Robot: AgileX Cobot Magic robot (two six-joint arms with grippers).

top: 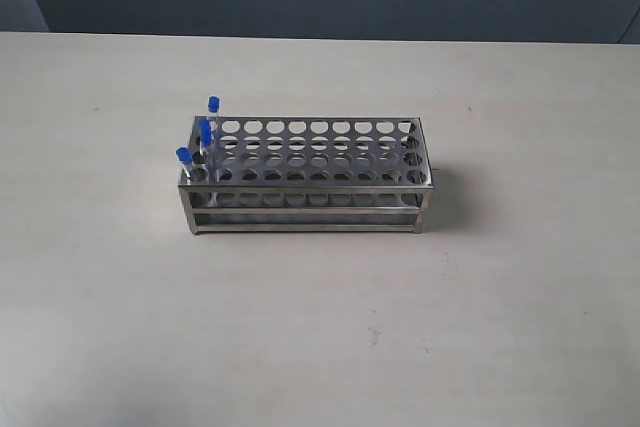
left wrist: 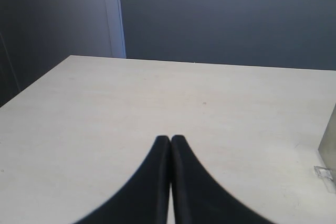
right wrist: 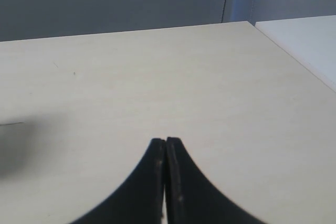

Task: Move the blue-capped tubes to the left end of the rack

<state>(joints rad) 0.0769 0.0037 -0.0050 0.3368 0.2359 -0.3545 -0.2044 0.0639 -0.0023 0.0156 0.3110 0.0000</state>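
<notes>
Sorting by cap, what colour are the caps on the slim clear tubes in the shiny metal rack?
Bright blue caps, best seen in the exterior view.

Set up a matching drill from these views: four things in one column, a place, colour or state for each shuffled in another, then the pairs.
1 blue-capped tubes
2 rack
3 left gripper
4 table

A shut, empty
B pale beige
C shiny metal
D left end of rack

Pairs: 1-D, 2-C, 3-A, 4-B
</notes>
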